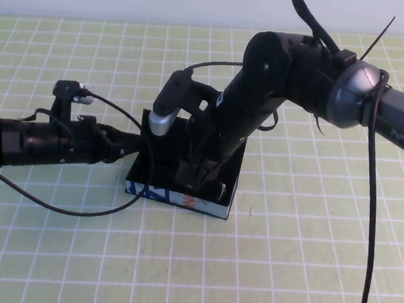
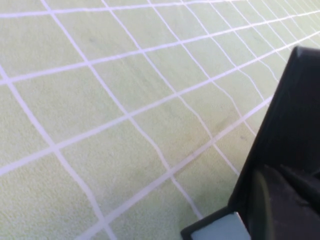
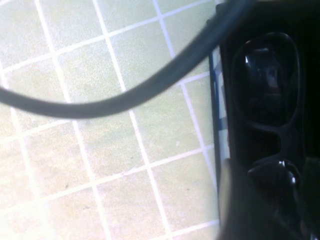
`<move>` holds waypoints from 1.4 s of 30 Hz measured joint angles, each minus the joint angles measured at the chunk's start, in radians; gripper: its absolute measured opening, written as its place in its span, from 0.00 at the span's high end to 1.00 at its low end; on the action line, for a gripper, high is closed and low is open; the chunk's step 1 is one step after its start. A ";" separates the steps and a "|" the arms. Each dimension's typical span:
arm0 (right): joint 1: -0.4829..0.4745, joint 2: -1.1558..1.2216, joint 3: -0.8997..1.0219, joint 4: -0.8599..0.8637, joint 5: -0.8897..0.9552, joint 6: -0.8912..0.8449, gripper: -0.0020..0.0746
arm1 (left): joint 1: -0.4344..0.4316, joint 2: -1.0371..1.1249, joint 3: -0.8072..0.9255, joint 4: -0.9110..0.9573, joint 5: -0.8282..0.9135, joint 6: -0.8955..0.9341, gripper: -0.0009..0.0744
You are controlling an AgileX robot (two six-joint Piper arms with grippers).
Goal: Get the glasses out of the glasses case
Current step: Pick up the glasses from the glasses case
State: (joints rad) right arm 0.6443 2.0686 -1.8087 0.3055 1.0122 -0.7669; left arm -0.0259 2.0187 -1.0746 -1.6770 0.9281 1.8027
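Desk point(image 1: 304, 268): green mat with a white grid, I see it in all three views.

Right arm point(image 1: 310, 69) comes in from my right and bends steeply down over the glasses case point(image 1: 216, 206). Left arm point(image 1: 44, 145) lies low and flat across the desk from my left, pointing at the case.

The case is open, black inside, with the white printed side wall point(image 1: 185, 200) facing the camera. It sits directly under the right gripper point(image 1: 199, 177) and right at the tip of the left gripper point(image 1: 142, 146). The upright black lid point(image 2: 295, 125) fills one edge of the left wrist view, with a corner of the white side point(image 2: 220, 230) below it.

Right gripper is above the case, jaws over the glasses. I can't tell from any view whether they're spread or pressed together; the arm body hides them in the high view.

Left gripper is touching or just beside the case's left wall and lid. Jaws: cannot tell either, too dark against the black case.

Glasses point(image 3: 270, 90) are in the case, right below the right jaws. Right wrist view shows one dark lens clearly, the second lens partly hidden. A black cable point(image 3: 125, 100) crosses that view.
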 joint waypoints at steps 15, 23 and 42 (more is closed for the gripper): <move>0.007 0.112 -0.118 -0.039 0.061 -0.024 0.60 | 0.000 0.000 0.000 0.000 -0.002 -0.012 0.99; 0.014 0.162 -0.193 -0.073 0.101 -0.024 0.60 | 0.000 0.000 0.000 0.004 -0.002 -0.012 0.99; 0.014 0.202 -0.263 -0.097 0.126 -0.024 0.60 | 0.000 0.000 0.000 0.038 -0.002 -0.012 0.99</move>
State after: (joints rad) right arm 0.6586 2.2703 -2.0714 0.2086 1.1380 -0.7908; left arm -0.0259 2.0187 -1.0746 -1.6395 0.9265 1.7911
